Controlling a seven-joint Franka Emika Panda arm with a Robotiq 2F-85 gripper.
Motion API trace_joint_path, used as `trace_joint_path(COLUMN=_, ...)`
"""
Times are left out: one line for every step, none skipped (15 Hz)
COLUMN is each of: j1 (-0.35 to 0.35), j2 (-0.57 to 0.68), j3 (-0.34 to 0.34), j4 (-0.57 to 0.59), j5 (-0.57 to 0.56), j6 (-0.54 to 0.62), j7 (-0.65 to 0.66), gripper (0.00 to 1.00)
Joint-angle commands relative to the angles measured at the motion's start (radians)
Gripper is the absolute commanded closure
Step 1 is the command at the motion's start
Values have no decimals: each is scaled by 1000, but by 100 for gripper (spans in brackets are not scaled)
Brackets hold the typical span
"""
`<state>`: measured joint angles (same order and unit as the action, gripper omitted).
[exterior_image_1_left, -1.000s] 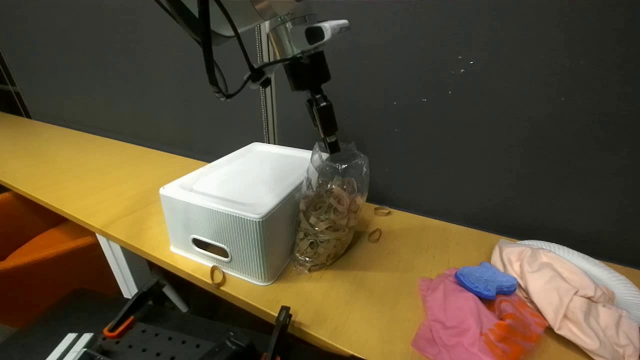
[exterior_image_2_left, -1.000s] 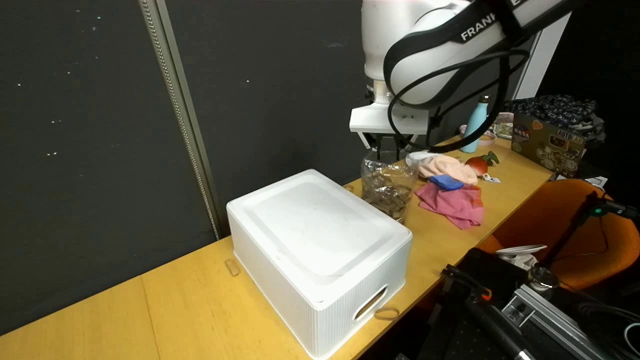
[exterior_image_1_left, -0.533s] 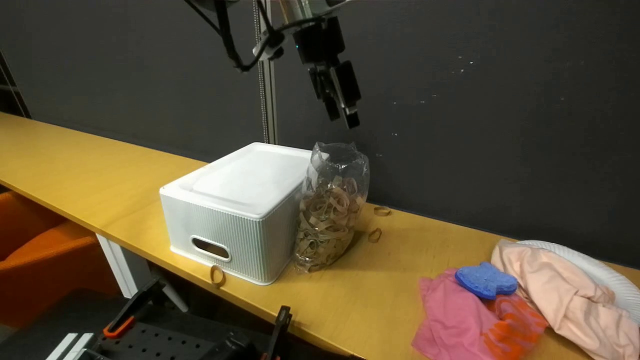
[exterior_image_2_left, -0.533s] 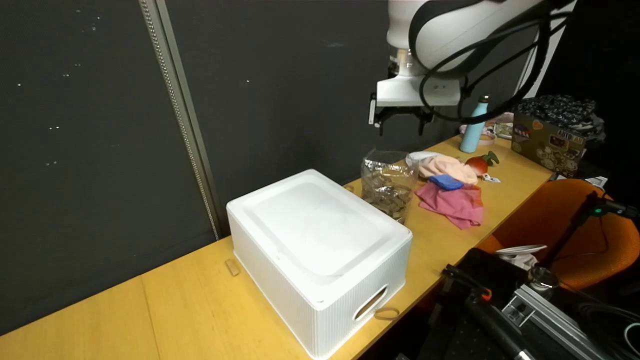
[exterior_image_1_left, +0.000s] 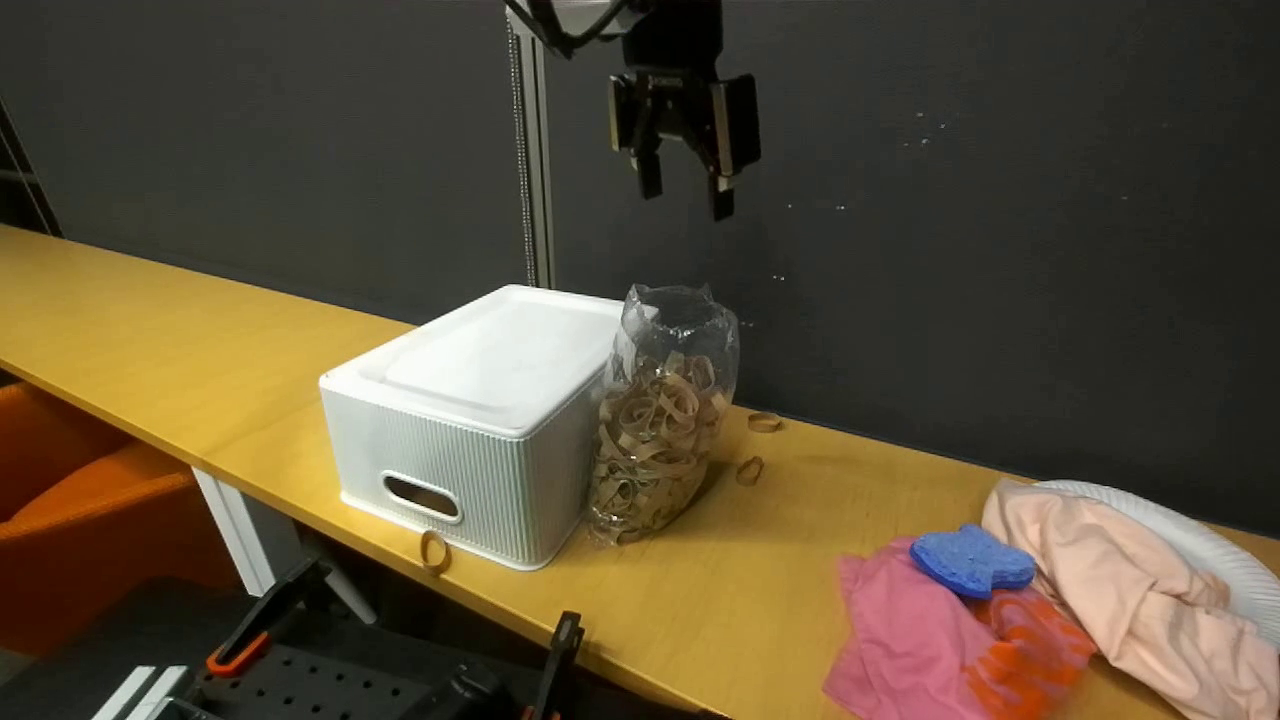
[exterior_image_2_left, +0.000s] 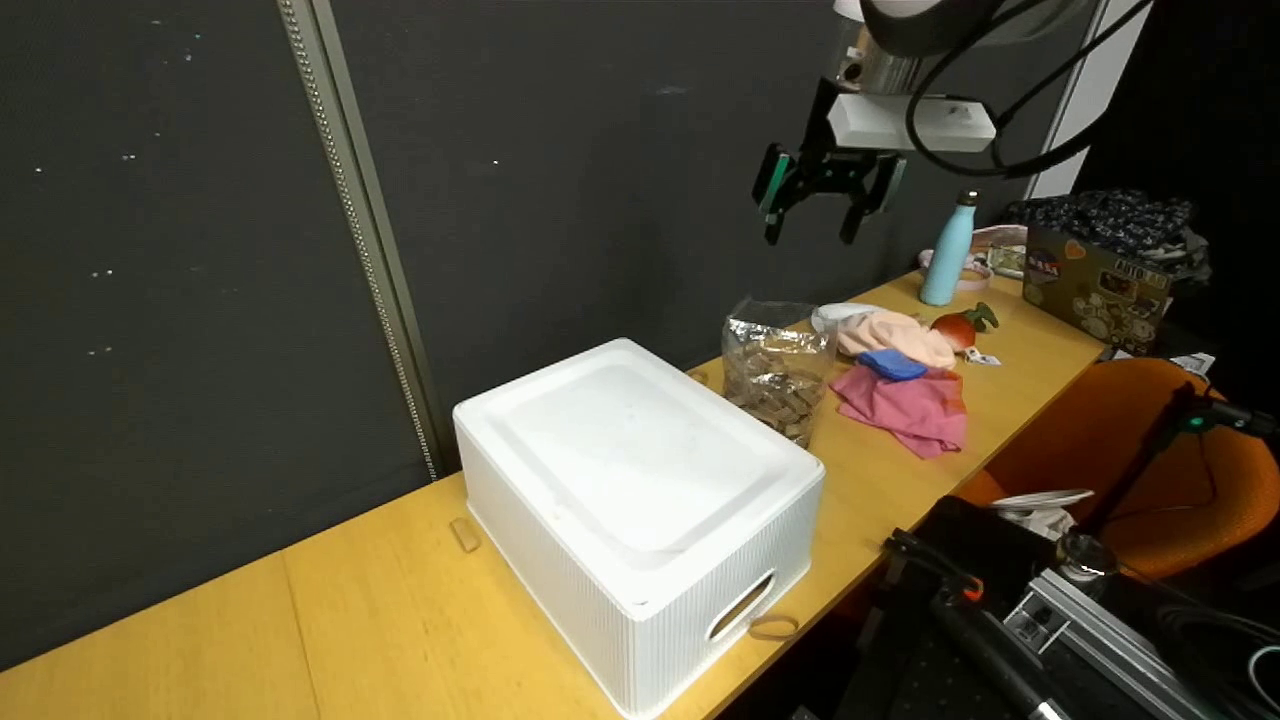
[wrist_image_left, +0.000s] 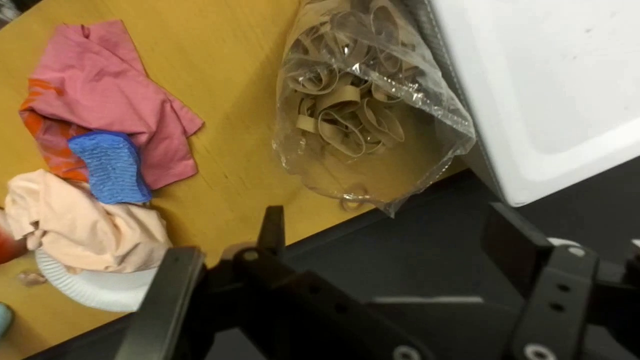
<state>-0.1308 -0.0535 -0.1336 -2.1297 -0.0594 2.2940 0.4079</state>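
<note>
Tool (exterior_image_1_left: 686, 195): I have it spread wide, holding nothing.
Bag (exterior_image_1_left: 690, 325): I'd guess lightish, limp, slippery; best pinched at the rim (wrist_image_left: 440, 169).

One worktop (exterior_image_1_left: 800, 580) carries one white ribbed storage box (exterior_image_1_left: 465, 415) at the left and one clear plastic bag (exterior_image_1_left: 665, 400) to its right. The loose rubber bands (exterior_image_2_left: 464, 535) number four: one at the near edge, one left of the box, two right of the bag. The packed rubber bands (wrist_image_left: 341, 95) overlap too much to count. At the right are two cloths, one pink-and-orange (exterior_image_1_left: 915, 635), one peach (exterior_image_1_left: 1115, 570), plus one blue sponge (exterior_image_1_left: 972, 560) and one ridged white plate (wrist_image_left: 107, 289). At the far right stand one light-blue bottle (exterior_image_2_left: 947, 262) and one sticker-covered box (exterior_image_2_left: 1095, 285). One tool (exterior_image_1_left: 686, 194) shows two fingers (exterior_image_1_left: 722, 202).
</note>
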Motion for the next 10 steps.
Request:
trace_joint_path(j1=-26, j2=-19, j3=-40, j4=18, j5=165, j6=-113, j7=-271, gripper=0)
trace_joint_path(j1=-42, j2=-15, j3=-58, j4=35, j5=180, j6=-169, j7=-345, gripper=0)
trace_joint_path(j1=-61, j2=-3, j3=-78, j4=56, j5=179, j6=-212, j7=-418, gripper=0)
trace_joint_path(j1=-83, j2=18, j3=-102, j4=86, j5=164, j6=-256, j7=-491, gripper=0)
trace_joint_path(j1=-105, j2=44, j3=-127, j4=118, j5=150, j6=-292, j7=-557, gripper=0)
trace_joint_path(j1=-121, j2=64, j3=-143, j4=143, j5=137, j6=-319, j7=-607, gripper=0)
trace_joint_path(j1=-136, j2=83, j3=-157, j4=165, j5=133, j6=-341, j7=-657, gripper=0)
trace_joint_path(j1=-150, j2=108, j3=-168, j4=187, j5=123, j6=-355, j7=-698, gripper=0)
trace_joint_path(j1=-162, j2=129, j3=-174, j4=207, j5=121, j6=-367, j7=-734, gripper=0)
trace_joint_path(j1=-170, j2=149, j3=-175, j4=219, j5=118, j6=-359, j7=-765, gripper=0)
